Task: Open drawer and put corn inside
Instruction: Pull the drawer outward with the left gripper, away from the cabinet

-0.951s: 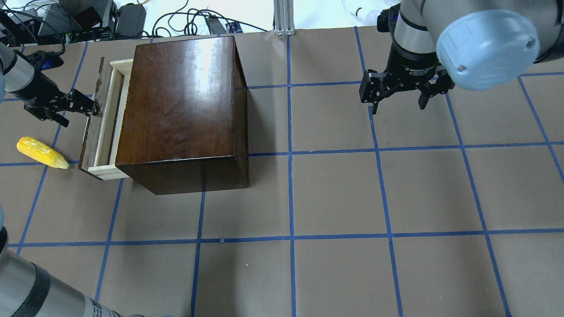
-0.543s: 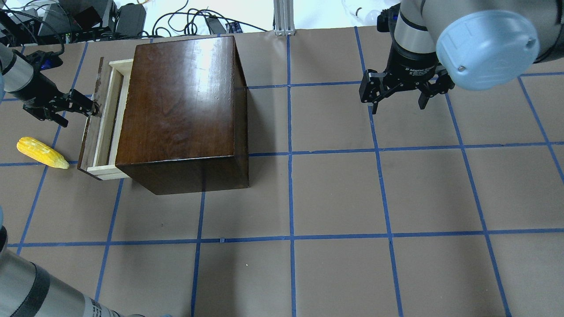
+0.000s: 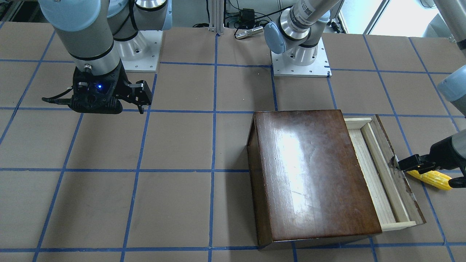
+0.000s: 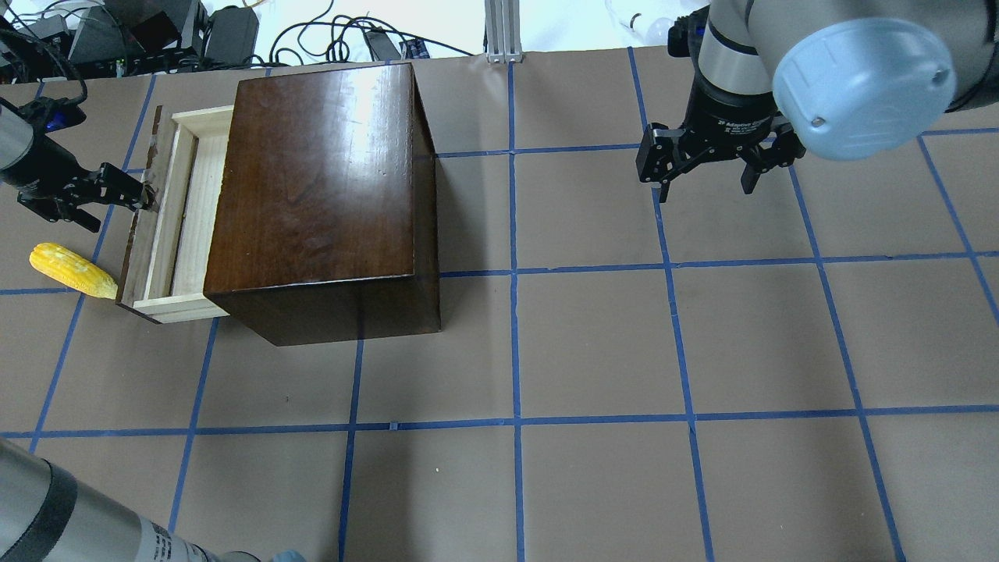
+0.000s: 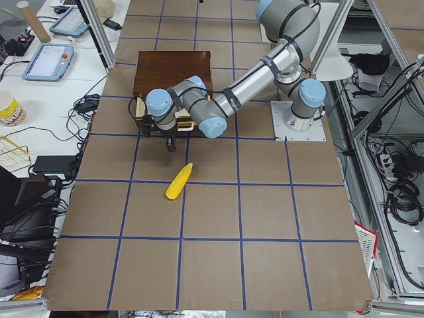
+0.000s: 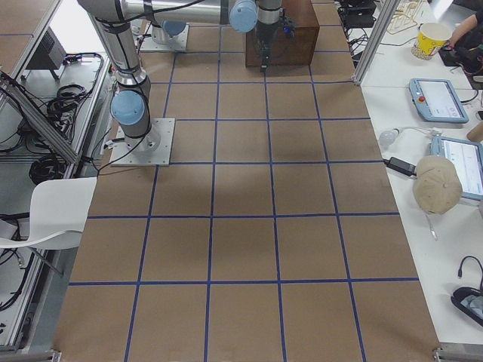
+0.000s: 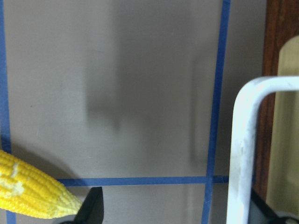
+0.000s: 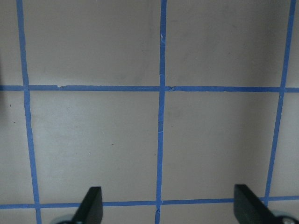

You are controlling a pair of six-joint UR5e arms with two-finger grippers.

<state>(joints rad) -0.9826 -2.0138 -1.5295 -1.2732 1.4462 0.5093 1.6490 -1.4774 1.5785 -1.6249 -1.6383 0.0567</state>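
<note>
At left, you have: pale-wood drawer [image 4: 193, 218] w/ brown front, part-open; left gripper [image 4: 121, 204], spread wide, hooks its white handle [image 7: 243, 140] for pulling; yellow corn cob [image 4: 72, 270] just beside; right gripper [image 4: 706, 193] spread wide, empty.

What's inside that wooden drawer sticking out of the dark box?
The exposed part of the drawer shows only bare pale wood; nothing lies in it. Its rear portion sits inside the box, so that cannot be seen. The corn lies outside on the table.
</note>
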